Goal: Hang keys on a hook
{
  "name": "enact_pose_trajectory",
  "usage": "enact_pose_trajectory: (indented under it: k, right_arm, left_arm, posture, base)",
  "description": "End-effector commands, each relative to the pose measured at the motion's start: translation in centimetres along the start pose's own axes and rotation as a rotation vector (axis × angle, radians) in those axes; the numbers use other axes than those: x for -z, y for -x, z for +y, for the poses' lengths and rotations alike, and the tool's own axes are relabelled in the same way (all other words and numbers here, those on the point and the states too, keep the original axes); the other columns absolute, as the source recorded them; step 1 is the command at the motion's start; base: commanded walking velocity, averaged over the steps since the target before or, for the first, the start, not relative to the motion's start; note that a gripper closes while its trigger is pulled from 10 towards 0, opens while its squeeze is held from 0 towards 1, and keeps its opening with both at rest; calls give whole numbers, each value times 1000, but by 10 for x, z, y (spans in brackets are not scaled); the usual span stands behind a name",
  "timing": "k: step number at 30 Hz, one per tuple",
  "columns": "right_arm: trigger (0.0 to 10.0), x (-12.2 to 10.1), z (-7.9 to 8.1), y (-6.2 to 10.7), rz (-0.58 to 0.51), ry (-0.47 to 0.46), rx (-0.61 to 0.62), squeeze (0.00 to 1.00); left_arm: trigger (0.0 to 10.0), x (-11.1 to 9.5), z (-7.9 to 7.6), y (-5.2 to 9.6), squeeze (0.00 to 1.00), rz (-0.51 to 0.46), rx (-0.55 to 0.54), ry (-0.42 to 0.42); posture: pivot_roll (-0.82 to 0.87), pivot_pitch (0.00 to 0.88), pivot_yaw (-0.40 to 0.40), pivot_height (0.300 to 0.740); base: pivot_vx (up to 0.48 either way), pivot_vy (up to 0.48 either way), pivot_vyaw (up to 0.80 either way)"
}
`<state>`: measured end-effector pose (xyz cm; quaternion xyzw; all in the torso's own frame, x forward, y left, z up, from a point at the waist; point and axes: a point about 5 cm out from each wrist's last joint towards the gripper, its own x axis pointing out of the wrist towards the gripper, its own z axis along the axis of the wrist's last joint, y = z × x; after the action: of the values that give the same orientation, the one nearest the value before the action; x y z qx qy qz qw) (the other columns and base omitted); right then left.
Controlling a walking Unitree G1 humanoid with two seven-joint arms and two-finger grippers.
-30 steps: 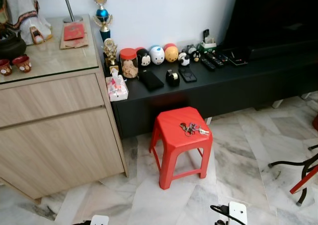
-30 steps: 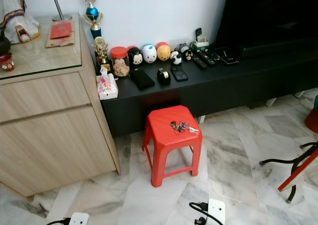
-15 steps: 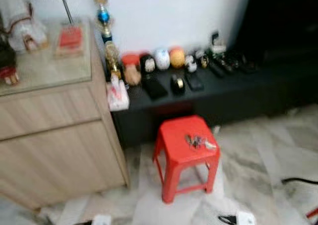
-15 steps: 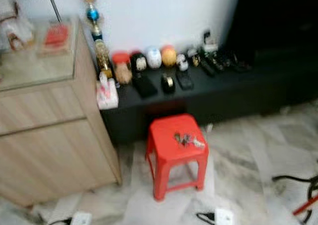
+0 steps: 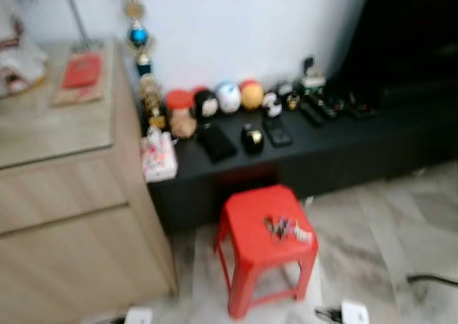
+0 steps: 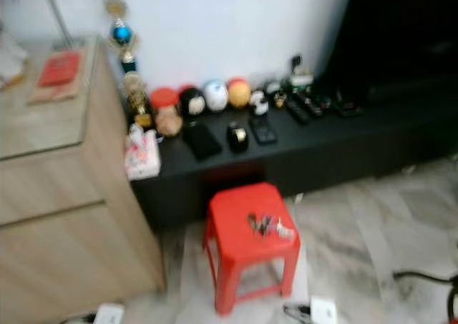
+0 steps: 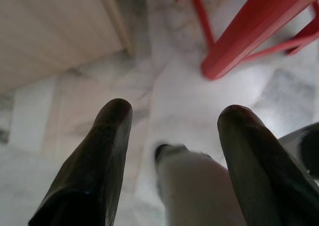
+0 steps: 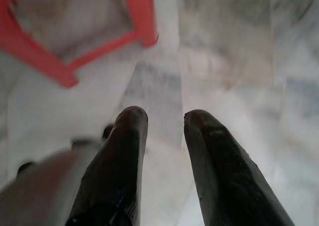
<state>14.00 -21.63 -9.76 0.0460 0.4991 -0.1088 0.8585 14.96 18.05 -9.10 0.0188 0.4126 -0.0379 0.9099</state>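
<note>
Your keys [image 5: 287, 229] lay on the red stool [image 5: 252, 224]; both end effectors, left [image 7: 172, 128] and right [image 8: 164, 123], hung released.

Red stool [image 5: 263, 244] before black console [image 5: 343, 134]

White wall [image 5: 236, 31], marble-looking floor [image 5: 386, 231], wooden cabinet [image 5: 64, 245], black console [image 5: 322, 149], red stool [image 5: 261, 245]
</note>
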Motion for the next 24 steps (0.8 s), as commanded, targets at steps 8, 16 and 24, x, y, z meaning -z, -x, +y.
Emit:
enact_pose_trajectory:
  k: [8,16,24]
  right_arm:
    - [10000,-12,12,-2,-23,-4,-30,0]
    - [10000,-11,12,-2,-21,-9,-28,0]
    - [10000,-10,12,-2,-22,-8,-28,0]
  left_arm:
    - [10000,4,13,3,0,12,-30,-9]
    - [10000,4,13,3,0,17,-21,-14]
    - [10000,3,13,3,0,10,-19,-34]
  posture:
    - [13,0,-35,740]
    - [14,0,-36,740]
    - [15,0,-38,740]
  base:
    - [341,0,0]
    - [31,0,0]
    - [0,-143,0]
